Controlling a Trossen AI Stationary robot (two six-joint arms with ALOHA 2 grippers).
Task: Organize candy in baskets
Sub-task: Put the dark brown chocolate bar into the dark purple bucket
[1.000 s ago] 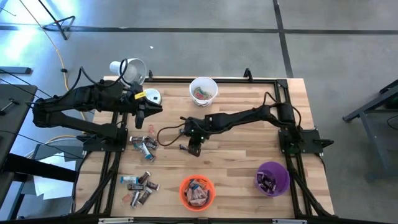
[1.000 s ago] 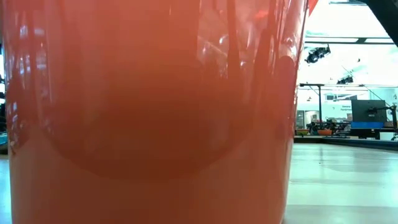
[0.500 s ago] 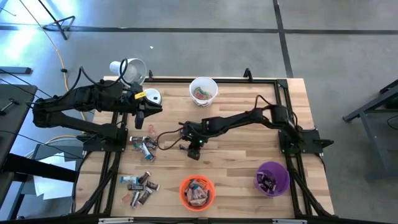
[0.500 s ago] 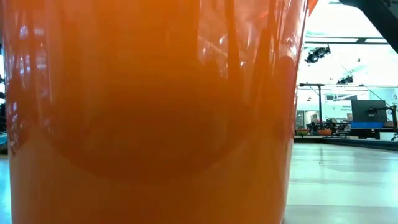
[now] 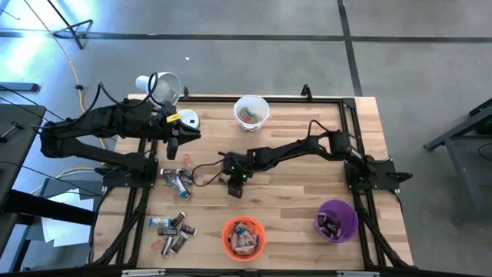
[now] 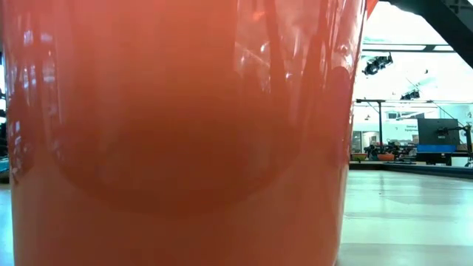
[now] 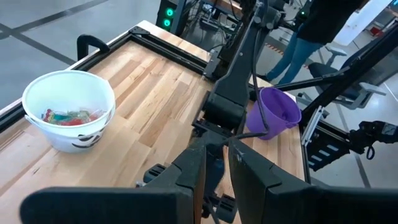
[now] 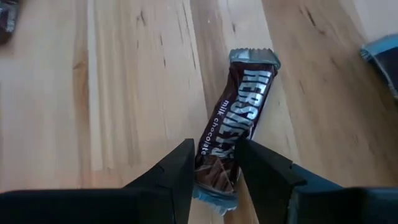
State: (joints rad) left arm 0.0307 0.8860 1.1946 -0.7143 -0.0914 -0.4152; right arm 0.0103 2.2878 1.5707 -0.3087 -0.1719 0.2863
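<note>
Since a second ago, the right tool (image 5: 235, 187) has come down to the table top and holds a brown chocolate bar (image 8: 231, 124) by one end between its fingers. Just past it lies a candy pile (image 5: 177, 179). Below sits the orange basket (image 5: 244, 237). The left tool (image 7: 216, 168), fingers nearly closed on nothing, waits above the pile.

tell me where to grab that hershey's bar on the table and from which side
Grip the Hershey's bar across its narrow width at the near end, coming down from above. It lies flat on the wooden table, so only its long edges offer purchase. The right gripper already straddles that end, fingers on either side.
</note>
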